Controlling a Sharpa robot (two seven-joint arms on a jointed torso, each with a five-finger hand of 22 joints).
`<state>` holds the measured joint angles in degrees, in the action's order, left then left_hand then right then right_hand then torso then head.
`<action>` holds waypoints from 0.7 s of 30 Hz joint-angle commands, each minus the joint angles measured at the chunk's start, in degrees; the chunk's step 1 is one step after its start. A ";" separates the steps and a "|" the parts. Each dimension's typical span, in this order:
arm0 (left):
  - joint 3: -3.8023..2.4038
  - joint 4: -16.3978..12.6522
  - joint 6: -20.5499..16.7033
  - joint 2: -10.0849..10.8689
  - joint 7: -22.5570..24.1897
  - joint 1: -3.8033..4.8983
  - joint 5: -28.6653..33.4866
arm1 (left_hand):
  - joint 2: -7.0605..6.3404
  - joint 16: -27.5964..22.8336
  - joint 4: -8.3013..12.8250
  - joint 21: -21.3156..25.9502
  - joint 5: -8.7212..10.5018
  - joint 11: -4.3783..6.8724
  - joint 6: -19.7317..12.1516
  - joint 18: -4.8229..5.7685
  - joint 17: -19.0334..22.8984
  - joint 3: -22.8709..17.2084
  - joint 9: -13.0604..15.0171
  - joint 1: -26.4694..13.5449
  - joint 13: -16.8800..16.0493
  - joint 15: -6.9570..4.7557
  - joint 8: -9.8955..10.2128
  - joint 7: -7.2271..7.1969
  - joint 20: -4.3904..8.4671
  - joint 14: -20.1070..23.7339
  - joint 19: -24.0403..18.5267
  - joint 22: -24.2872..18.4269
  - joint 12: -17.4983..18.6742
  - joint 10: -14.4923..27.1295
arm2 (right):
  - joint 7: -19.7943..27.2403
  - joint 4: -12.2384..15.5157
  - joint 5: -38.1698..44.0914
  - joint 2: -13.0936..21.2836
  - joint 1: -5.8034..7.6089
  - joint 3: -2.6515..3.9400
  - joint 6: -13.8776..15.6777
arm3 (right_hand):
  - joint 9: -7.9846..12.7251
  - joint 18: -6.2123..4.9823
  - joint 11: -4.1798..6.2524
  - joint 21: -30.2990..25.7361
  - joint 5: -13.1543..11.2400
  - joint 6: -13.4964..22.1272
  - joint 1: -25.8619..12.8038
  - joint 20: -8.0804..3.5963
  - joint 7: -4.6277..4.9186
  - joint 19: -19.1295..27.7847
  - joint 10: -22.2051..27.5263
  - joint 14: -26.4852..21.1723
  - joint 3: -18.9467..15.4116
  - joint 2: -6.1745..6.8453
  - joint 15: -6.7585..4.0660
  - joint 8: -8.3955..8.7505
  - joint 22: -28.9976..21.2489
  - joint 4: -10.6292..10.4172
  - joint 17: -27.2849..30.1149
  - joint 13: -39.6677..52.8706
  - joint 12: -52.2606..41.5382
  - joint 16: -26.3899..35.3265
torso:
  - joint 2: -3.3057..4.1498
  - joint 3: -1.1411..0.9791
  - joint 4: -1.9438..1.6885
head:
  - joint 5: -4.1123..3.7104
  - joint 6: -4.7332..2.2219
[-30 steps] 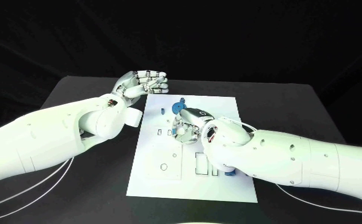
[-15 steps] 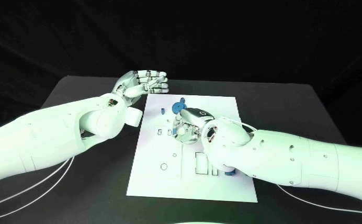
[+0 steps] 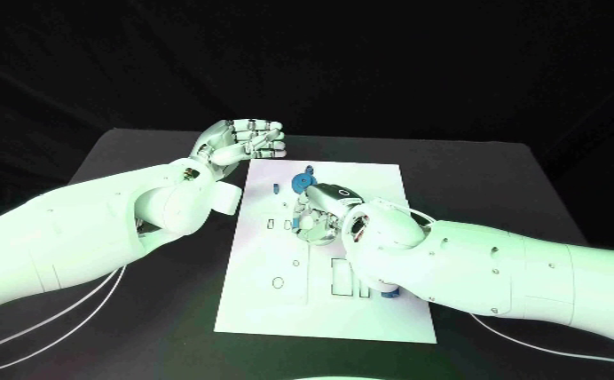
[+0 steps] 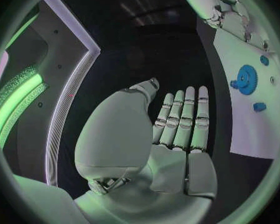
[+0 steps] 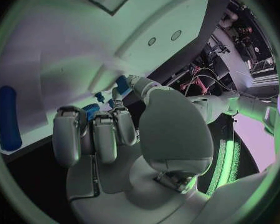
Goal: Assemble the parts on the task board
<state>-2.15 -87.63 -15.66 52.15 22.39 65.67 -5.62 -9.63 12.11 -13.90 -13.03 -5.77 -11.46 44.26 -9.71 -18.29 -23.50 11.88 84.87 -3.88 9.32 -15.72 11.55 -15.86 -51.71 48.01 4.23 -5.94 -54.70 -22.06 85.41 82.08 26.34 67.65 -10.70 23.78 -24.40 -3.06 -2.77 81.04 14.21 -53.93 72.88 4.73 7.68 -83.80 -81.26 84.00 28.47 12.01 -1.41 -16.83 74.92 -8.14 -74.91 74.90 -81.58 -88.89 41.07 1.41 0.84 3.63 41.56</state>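
The white task board lies in the middle of the black table. My right hand is over its middle with the fingers curled down. A small blue smooth block sits between those fingers and the thumb. A blue gear stands on the board just beyond that hand, with a small blue peg to its left. My left hand hovers off the board's far left corner, holding nothing, its fingers stretched out side by side. From that wrist the blue gear and the right hand are visible.
A blue cylinder lies on the board beside my right hand, and a blue piece peeks out by my right forearm. Several slots and holes mark the board's near half. Bare black table flanks the board on both sides.
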 commanded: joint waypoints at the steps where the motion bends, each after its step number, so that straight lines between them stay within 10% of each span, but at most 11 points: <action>1: -0.03 -0.06 0.91 -0.13 0.30 0.03 0.02 | 0.01 0.28 -0.11 -0.28 0.20 -0.07 0.39 -0.87 -0.05 -0.32 0.09 -0.46 -0.09 -0.11 -0.31 2.96 0.13 -0.46 0.39 0.05 -0.14 -0.34 | 0.22 0.00 0.67 -0.01 -0.08 -0.04 -0.49 | 0.15 0.42 -0.31 -0.22 0.12 0.54 -0.15 0.29 0.14 0.20 0.18 5.21 -0.18 0.77 0.44 0.44 6.39 0.07 -11.54 3.83 0.42 -0.02 | -0.01 -0.01 -0.05 | -0.05 -0.04; 21: -0.03 -0.01 0.94 -0.11 0.22 0.03 0.02 | 0.01 0.28 -0.11 -0.28 0.20 -0.07 0.39 -0.87 -0.05 -0.32 0.09 -0.46 -0.09 -0.11 -0.31 2.96 0.13 -0.46 0.39 0.05 -0.14 -0.34 | 0.73 0.26 0.42 0.06 -0.08 -0.04 0.27 | 1.21 0.26 -1.40 -0.91 0.07 3.38 -1.21 1.21 1.28 0.56 1.51 5.15 -1.26 2.55 1.42 2.10 5.98 -0.16 -11.30 2.73 1.43 0.06 | 0.03 0.01 -0.04 | -0.08 -0.06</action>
<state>-2.14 -87.58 -15.65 52.15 22.30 65.66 -5.62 -9.63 12.11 -13.90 -13.03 -5.77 -11.46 44.25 -9.71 -18.28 -23.50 11.88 84.87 -3.87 9.32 -15.71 11.55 -15.86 -51.71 48.01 4.22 -5.94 -54.69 -21.94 85.53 82.06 26.39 67.61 -10.73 23.94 -23.24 -3.06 -4.00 80.33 14.20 -50.86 71.60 5.58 8.90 -83.37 -80.03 83.96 27.47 13.94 -0.47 -14.95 74.90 -8.29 -74.90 74.90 -80.40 -88.89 41.07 1.41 0.83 3.59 41.49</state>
